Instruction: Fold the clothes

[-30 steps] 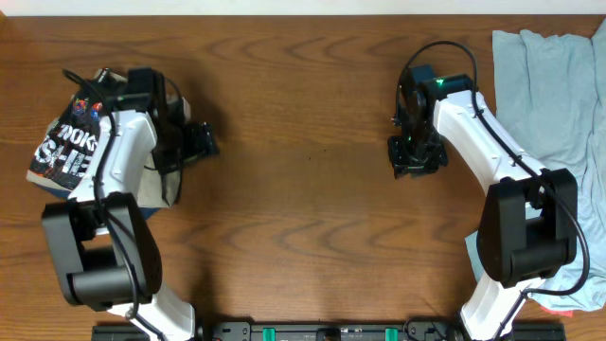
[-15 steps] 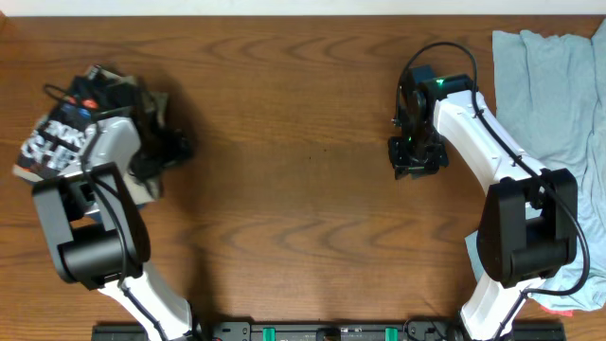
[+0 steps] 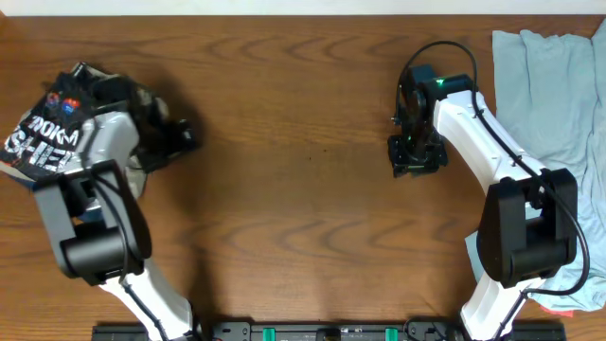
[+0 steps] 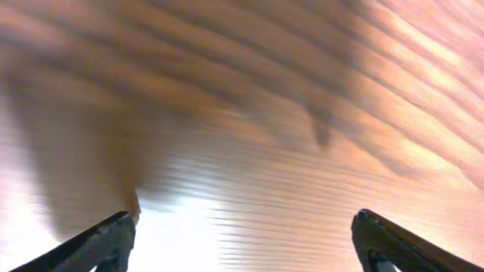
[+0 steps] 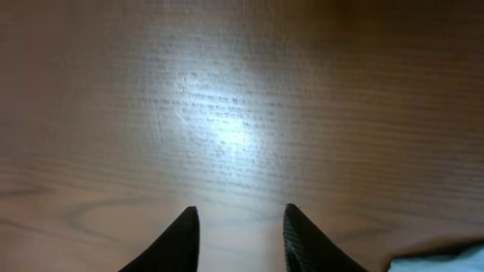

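The black jersey (image 3: 43, 133) with white lettering and small red and blue logos lies bunched at the table's far left edge, partly under my left arm. My left gripper (image 3: 183, 137) is to the right of the jersey. In the left wrist view it (image 4: 242, 221) is wide open and empty over blurred bare wood. My right gripper (image 3: 417, 159) hovers right of the table's centre. In the right wrist view it (image 5: 240, 215) is open with a modest gap and empty above the wood.
A light blue cloth (image 3: 549, 85) lies spread along the table's right side and down past my right arm's base; a corner of it shows in the right wrist view (image 5: 442, 261). The wooden table (image 3: 303, 189) lies between the two arms.
The left arm has swung left, and the jersey has shifted left toward the table edge with it. The right arm has not moved.
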Controlling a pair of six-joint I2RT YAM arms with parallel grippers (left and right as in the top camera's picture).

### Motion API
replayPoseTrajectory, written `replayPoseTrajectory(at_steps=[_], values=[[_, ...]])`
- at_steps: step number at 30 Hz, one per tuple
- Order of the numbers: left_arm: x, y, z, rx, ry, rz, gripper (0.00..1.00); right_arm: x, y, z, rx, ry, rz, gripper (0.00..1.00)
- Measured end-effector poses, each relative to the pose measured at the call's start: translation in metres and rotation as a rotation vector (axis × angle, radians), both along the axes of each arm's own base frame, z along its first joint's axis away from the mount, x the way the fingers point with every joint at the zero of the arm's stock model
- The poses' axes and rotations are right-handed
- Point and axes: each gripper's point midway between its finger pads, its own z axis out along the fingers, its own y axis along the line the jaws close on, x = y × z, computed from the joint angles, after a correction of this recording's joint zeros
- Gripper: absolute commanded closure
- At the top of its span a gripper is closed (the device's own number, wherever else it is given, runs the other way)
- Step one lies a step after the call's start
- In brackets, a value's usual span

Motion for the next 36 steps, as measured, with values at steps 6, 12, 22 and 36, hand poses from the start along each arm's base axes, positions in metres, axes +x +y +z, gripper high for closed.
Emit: replayPoseTrajectory(at_steps=[6,12,22,36], values=[[-0.012,-0.080,-0.001,-0.013,0.044,-0.220,0.02,0.006,0.008,0.000,0.055,-0.017,-0.032,0.41],[-0.063,-0.105,-0.001,0.070,0.246,-0.339,0.02,0.004,-0.011,0.004,0.115,0.031,-0.123,0.40],[-0.128,-0.088,0.065,0.128,0.451,-0.260,0.02,-0.027,-0.049,0.018,0.229,0.198,-0.247,0.45],[-0.167,-0.099,0.129,0.161,0.061,-0.281,0.02,-0.045,-0.058,0.040,0.257,-0.062,-0.207,0.44]])
